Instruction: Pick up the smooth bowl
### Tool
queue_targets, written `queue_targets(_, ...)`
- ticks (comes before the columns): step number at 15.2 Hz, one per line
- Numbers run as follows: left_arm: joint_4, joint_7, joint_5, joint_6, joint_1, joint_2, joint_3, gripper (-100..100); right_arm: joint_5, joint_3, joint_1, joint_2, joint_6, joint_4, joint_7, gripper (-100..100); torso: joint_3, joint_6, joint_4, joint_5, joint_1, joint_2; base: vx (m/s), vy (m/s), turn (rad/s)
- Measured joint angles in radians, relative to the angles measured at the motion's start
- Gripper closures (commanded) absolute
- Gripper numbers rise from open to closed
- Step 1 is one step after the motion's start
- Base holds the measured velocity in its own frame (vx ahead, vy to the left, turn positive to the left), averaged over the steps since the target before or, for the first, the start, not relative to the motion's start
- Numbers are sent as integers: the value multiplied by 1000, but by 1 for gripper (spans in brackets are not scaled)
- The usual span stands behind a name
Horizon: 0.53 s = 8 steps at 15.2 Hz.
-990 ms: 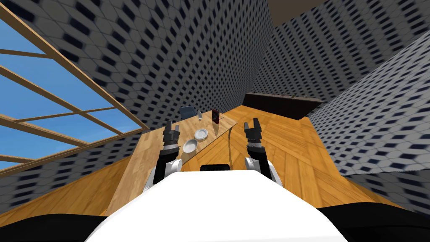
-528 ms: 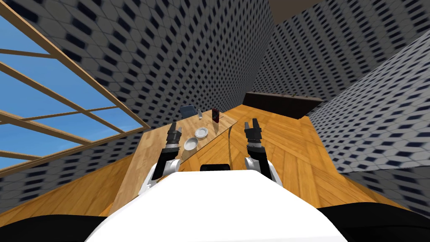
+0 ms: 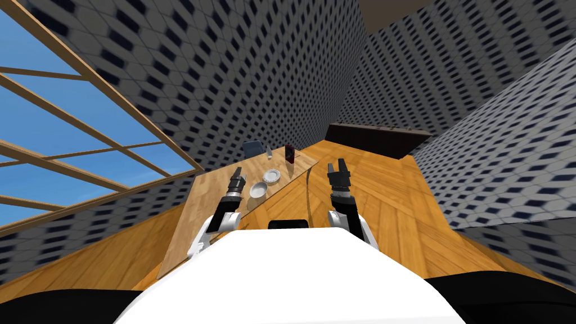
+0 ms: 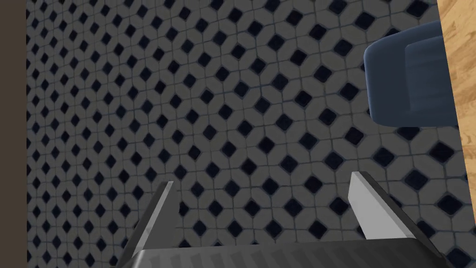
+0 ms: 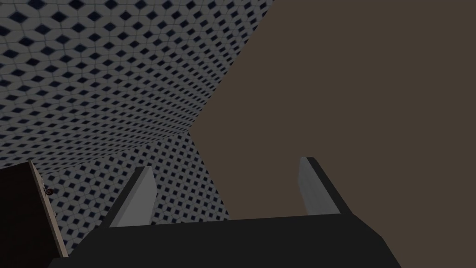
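In the head view, a long pale wooden table [image 3: 197, 219] runs from the lower left toward the centre of the frame. The smooth white round bowl [image 3: 258, 189] sits on it just left of centre. Slightly above and right of the bowl lies a white dish with a ribbed rim [image 3: 271, 176]. Further up stand a small clear bottle [image 3: 269, 152] and a dark red upright box [image 3: 289, 153]. A blue padded chair [image 3: 252, 148] stands at the table's far end, and a long dark cabinet [image 3: 377, 138] lies right of centre.

The left gripper [image 3: 238, 171] hangs over the table just left of the bowl, near it but apart. Its fingertips reach further up the frame than the bowl, so the bowl lies beside the dark wrist rather than between the blades. How high it hangs above the tabletop cannot be told.

The left wrist view shows what the head view leaves too small to read. The left gripper [image 4: 260, 181] has its two blades spread wide with nothing between them. They point at a grey wall patterned with dark diamonds [image 4: 186, 93], with the blue chair [image 4: 409, 79] and a strip of the table [image 4: 460, 70] off to one side.

The right gripper [image 3: 336, 166] is raised right of centre, off the table, and its wrist view shows its blades [image 5: 225, 165] parted and empty.
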Motion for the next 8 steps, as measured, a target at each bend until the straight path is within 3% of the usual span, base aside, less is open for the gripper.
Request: queue_targets(8, 78, 26, 34, 148, -29, 56, 8, -100, 0, 0, 0, 0, 0, 0, 0, 0, 0, 0, 0, 0, 1, 0, -55, 36, -7)
